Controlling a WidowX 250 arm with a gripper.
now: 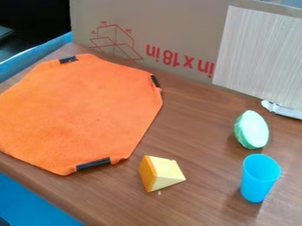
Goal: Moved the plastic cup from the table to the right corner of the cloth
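Black tape (pixel 93 163) likely pins our orange cloth (pixel 77 114) flat for the blue cup (pixel 257 183), lower right; we cannot tell the hand's state.

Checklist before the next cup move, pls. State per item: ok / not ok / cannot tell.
1. Blue plastic cup upright on the table: ok.
2. Cup separated from the green-and-white toy piece: ok, a narrow strip of table shows between them.
3. Cup free of contents: cannot tell, its inner bottom isn't visible.
4. Orange cloth spread out, right side visible: ok.
5. Target corner unambiguous: cannot tell, the right side has an upper and a lower corner, each near a black strip.
6. Low straight path to the lower corner: not ok, the cheese wedge looks in the way.
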